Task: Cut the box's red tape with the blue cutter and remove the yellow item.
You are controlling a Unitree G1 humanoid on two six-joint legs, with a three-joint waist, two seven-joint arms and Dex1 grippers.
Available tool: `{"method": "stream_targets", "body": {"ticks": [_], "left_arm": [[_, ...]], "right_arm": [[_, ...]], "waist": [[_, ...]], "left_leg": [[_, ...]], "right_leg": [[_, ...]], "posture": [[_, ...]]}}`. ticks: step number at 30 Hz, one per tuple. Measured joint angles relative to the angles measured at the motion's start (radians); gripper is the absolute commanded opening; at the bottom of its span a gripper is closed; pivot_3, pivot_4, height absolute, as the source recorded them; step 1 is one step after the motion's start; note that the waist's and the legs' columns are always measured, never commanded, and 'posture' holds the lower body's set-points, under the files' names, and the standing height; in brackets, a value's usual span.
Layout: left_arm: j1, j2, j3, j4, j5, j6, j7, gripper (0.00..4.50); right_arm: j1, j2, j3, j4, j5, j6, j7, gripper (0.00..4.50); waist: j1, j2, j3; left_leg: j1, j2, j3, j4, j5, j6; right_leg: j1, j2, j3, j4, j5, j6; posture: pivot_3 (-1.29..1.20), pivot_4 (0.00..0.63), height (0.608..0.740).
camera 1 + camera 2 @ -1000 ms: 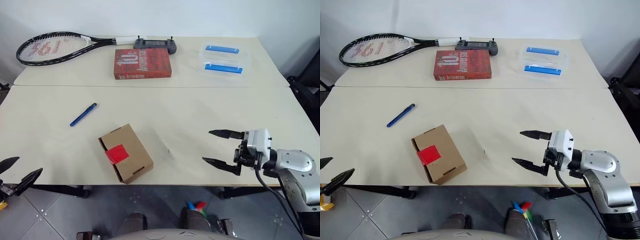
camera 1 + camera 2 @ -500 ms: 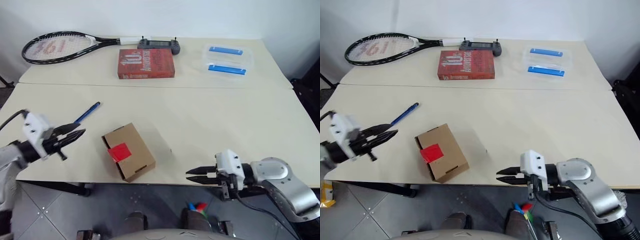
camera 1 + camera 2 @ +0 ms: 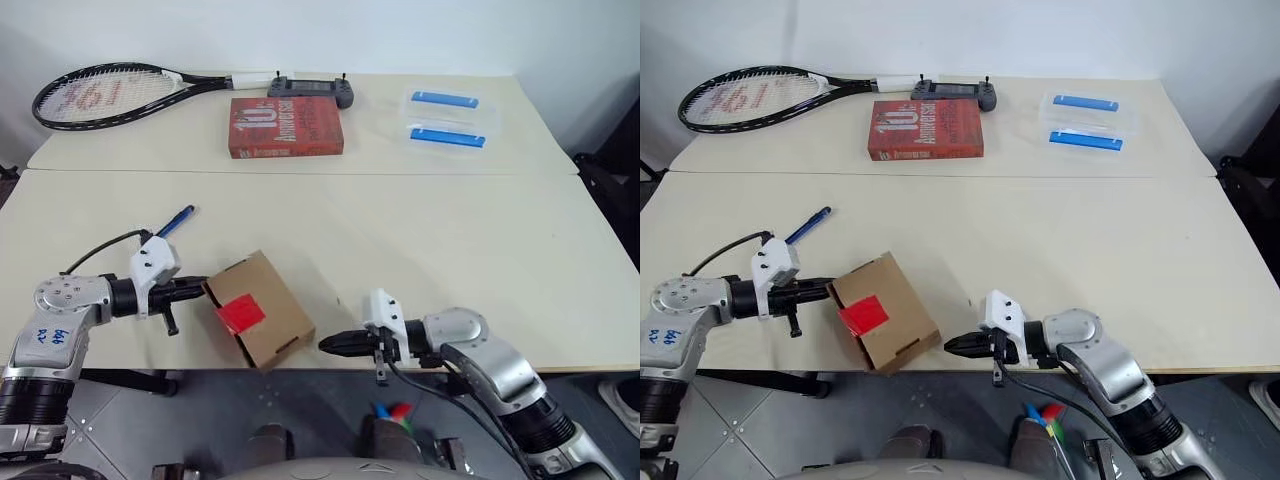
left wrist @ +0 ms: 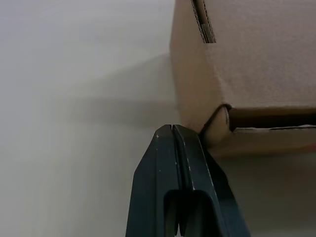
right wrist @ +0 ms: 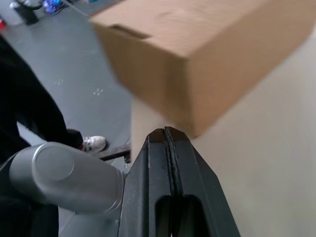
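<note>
Here both grippers, left [image 3: 200, 286] and right [image 3: 327, 343], have fingers pressed together, flanking the box [image 3: 258, 308] near the table's [image 3: 420, 230] front edge. Nudge gently, squaring it; the cutter [image 3: 173, 221] lies behind, untouched.

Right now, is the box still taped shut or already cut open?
Still shut. The red tape lies whole across the flaps on the box, and the blue cutter lies apart on the table.

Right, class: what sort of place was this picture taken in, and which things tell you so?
Probably a robot test room or lab, not a home: two plain tables pushed together against a bare white wall, and unrelated props laid out, including a tennis racket, a red book and a taped cardboard box.
</note>
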Motion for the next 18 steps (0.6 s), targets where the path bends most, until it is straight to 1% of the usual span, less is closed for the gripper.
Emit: {"method": "stream_targets", "body": {"ticks": [4, 7, 9, 11, 14, 18], "left_arm": [[0.034, 0.023, 0.017, -0.071, -0.027, 0.090, -0.004, 0.02], [0.070, 0.025, 0.037, -0.135, -0.039, 0.156, 0.007, 0.02], [0.095, -0.003, 0.029, -0.201, -0.064, 0.207, 0.021, 0.02], [0.115, -0.038, 0.000, -0.259, -0.078, 0.237, 0.039, 0.02], [0.116, -0.105, -0.061, -0.316, -0.078, 0.263, 0.093, 0.02], [0.114, -0.161, -0.103, -0.335, -0.068, 0.272, 0.152, 0.02]], "right_arm": [[-0.019, 0.051, -0.012, 0.038, 0.001, 0.034, -0.040, 0.00], [-0.061, 0.059, -0.069, 0.079, 0.000, 0.063, -0.087, 0.00], [-0.117, 0.045, -0.141, 0.123, 0.000, 0.082, -0.125, 0.00], [-0.176, 0.023, -0.185, 0.143, 0.000, 0.085, -0.132, 0.00], [-0.263, -0.013, -0.220, 0.234, -0.018, 0.065, -0.133, 0.00], [-0.313, -0.027, -0.246, 0.374, -0.074, -0.016, -0.150, 0.00]], "waist": [[-0.008, 0.000, 0.000], [-0.005, 0.000, 0.000], [0.000, 0.001, 0.000], [0.002, 0.001, 0.000], [-0.001, 0.001, 0.000], [-0.003, 0.001, 0.000]], "left_leg": [[0.001, 0.000, 0.000, 0.000, 0.000, 0.000], [0.001, 0.000, 0.001, 0.000, 0.000, 0.000], [0.000, 0.000, 0.000, 0.001, 0.000, 0.000], [0.000, 0.000, -0.001, 0.001, 0.000, 0.000], [0.000, 0.000, 0.000, 0.001, 0.000, 0.000], [0.000, 0.000, 0.001, 0.000, 0.000, 0.000]], "right_leg": [[0.000, 0.000, 0.000, 0.001, 0.000, 0.000], [0.000, 0.000, 0.001, 0.001, 0.000, 0.000], [0.000, 0.000, 0.001, 0.001, 0.000, 0.000], [0.000, 0.000, 0.001, 0.001, 0.000, 0.000], [0.000, 0.000, 0.001, 0.001, 0.000, 0.000], [0.000, 0.000, 0.001, 0.001, 0.000, 0.000]], "posture": [[0.00, 0.150, 0.740], [0.00, 0.150, 0.740], [0.00, 0.150, 0.740], [0.00, 0.150, 0.740], [0.00, 0.150, 0.740], [0.00, 0.150, 0.740]]}}
